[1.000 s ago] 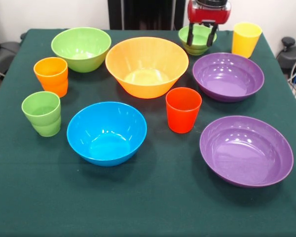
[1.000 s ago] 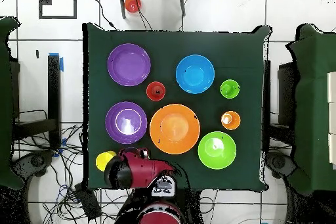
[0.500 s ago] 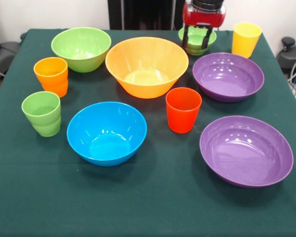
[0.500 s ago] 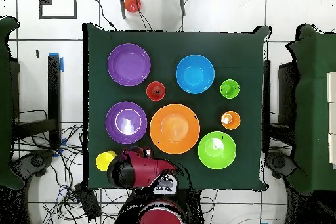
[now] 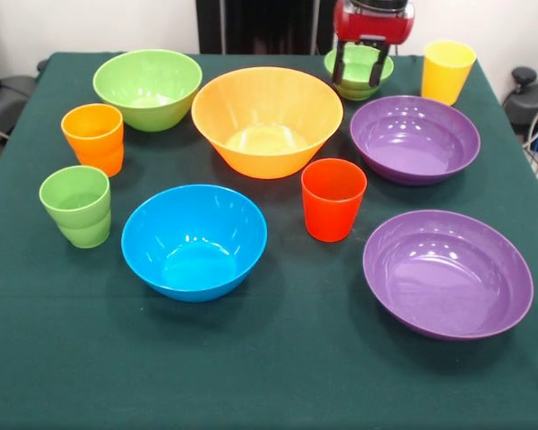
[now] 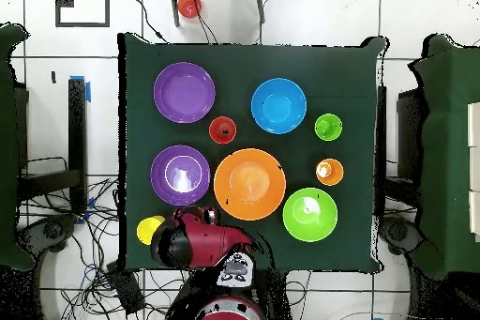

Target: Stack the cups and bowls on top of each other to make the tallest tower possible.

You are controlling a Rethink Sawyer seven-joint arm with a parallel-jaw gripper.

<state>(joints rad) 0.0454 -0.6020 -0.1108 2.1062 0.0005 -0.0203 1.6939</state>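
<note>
My gripper is open at the table's far side, its two black fingers hanging over the small light-green bowl. The yellow cup stands to the right of it. The large orange-yellow bowl is in the middle, the medium green bowl at the far left and the blue bowl in front. Two purple bowls lie on the right. The orange cup, green cup and red cup stand apart. Nothing is nested. In the overhead view the arm hides the small bowl.
The dark green cloth covers the table. An office chair stands off the right edge. The robot's pedestal is at the overhead view's bottom.
The gripper has shifted slightly to the left in the front view, staying over the small light-green bowl. No cup or bowl has moved.
</note>
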